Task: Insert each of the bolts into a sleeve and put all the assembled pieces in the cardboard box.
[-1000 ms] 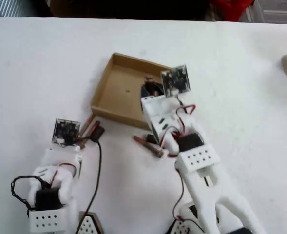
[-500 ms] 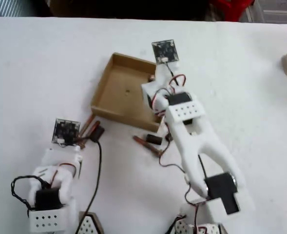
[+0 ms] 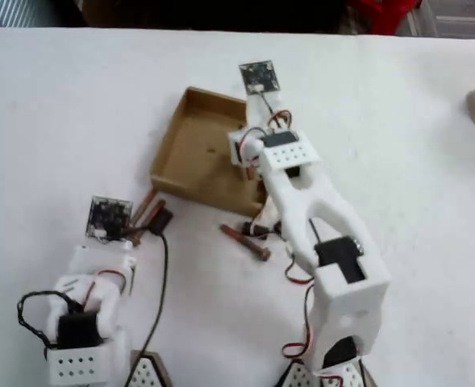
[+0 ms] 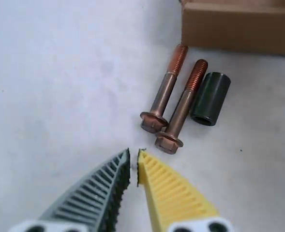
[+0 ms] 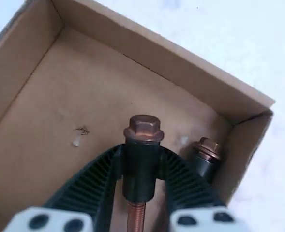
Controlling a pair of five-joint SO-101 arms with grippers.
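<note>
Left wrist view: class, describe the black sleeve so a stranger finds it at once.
Find the cardboard box. Outside its wall lie two copper bolts. Beside them is the black sleeve: short, dark, hollow, no bolt inside.

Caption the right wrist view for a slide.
The right end effector holds a sleeved bolt over the box, where another assembled piece lies in a corner.

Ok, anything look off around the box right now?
Nothing stands out. The right gripper holds a sleeved bolt above the cardboard box, a second piece sits in its corner, and two bolts with a sleeve lie neatly outside.
</note>
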